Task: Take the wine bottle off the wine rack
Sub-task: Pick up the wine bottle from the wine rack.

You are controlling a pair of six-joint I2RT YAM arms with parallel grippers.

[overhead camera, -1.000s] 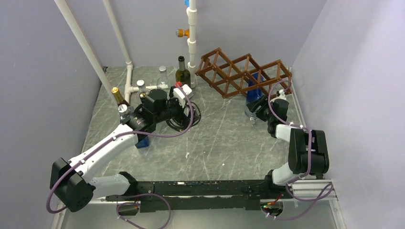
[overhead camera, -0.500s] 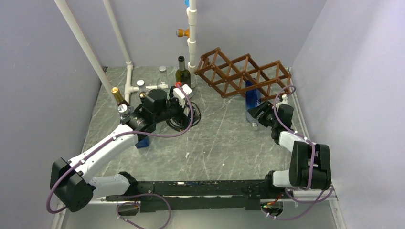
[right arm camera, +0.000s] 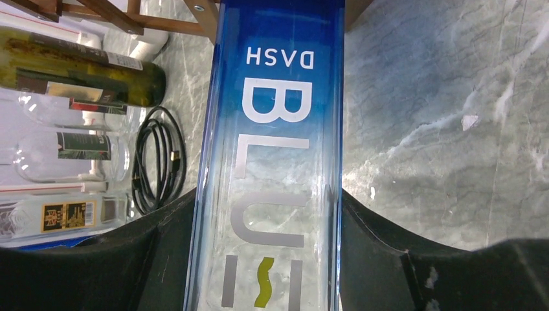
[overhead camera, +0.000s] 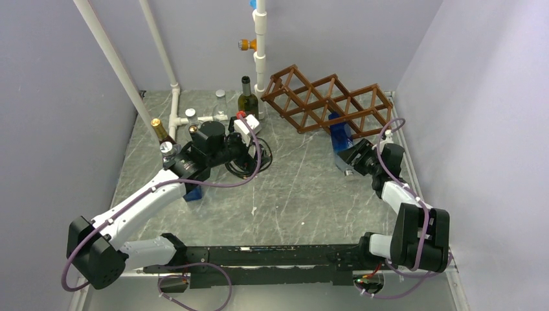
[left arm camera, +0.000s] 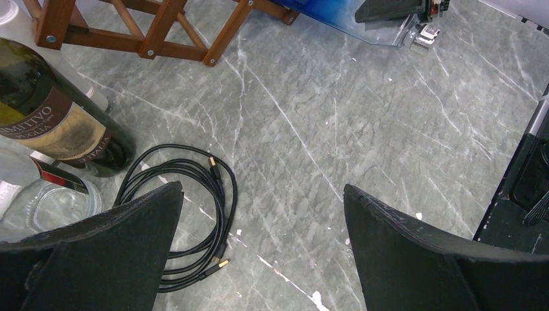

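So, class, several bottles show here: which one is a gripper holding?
The blue bottle lettered BLU DASH, shut in the right gripper by the wine rack. The dark green bottle and the gold-capped bottle stand free, ungripped.

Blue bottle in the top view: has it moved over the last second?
Yes. The blue bottle, gripped by the right end effector, has slid away from the wine rack toward the near side.

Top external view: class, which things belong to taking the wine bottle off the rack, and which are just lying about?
Belong to the job:
brown wooden lattice wine rack
blue-tinted clear glass bottle
right hand, shut on that bottle

Lying about:
dark green glass wine bottle
white plastic pipes
coiled black cable
left hand, open
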